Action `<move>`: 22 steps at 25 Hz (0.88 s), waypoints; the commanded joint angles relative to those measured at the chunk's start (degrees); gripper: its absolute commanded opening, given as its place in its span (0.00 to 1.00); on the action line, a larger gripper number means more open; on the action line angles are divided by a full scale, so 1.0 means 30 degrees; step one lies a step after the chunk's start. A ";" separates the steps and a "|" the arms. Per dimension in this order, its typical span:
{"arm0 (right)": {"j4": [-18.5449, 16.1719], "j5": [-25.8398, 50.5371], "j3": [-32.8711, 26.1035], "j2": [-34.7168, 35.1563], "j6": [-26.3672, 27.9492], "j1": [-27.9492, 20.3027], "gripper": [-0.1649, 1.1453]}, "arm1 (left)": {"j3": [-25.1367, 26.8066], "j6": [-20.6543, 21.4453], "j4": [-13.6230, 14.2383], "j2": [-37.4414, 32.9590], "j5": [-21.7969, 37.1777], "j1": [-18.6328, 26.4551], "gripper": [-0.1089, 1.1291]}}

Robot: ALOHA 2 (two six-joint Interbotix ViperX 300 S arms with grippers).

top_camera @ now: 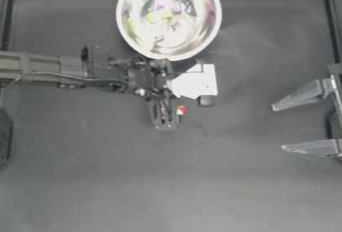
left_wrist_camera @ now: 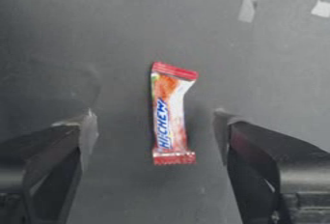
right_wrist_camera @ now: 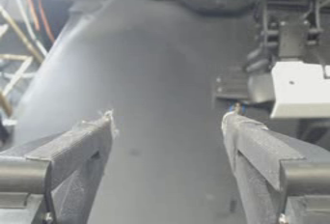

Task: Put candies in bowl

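The left arm reached in from the left side of the dark bench (top_camera: 80, 176), and its pincer (top_camera: 163, 116) pointed down just below the bowl (top_camera: 168, 17) in the top view. In the left wrist view the left pincer (left_wrist_camera: 155, 136) stood wide open with nothing in its grip — its two dark jaws sat on either side of a red-and-white candy (left_wrist_camera: 171, 114), each apart from the wrapper. The candy lay flat on the bench between them, its crimped ends red and blue lettering running along its length. From above, the same candy (top_camera: 180, 110) showed only as a small red spot just beside the jaws.

The bowl stood at the far edge of the bench, near its middle, and coloured spots of pink and yellow-green showed inside its shiny basin; whether these were sweets or reflections could not be told.

The right pincer (top_camera: 294, 123) waited at the right side of the bench, well apart from the bowl and the candy — its jaws (right_wrist_camera: 168, 131) spread wide and held nothing.
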 commanded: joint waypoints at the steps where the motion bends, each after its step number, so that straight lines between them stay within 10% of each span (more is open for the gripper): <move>1: -0.0029 -0.0469 -0.0059 0.0000 0.0000 0.0029 0.87 | -0.0469 0.0029 0.0000 -0.0527 -0.0059 0.0117 0.90; 22: -0.0029 -0.0732 0.0117 -0.0088 0.0000 -0.0146 0.87 | -0.0498 0.0059 -0.0234 0.0205 -0.0059 0.0264 0.89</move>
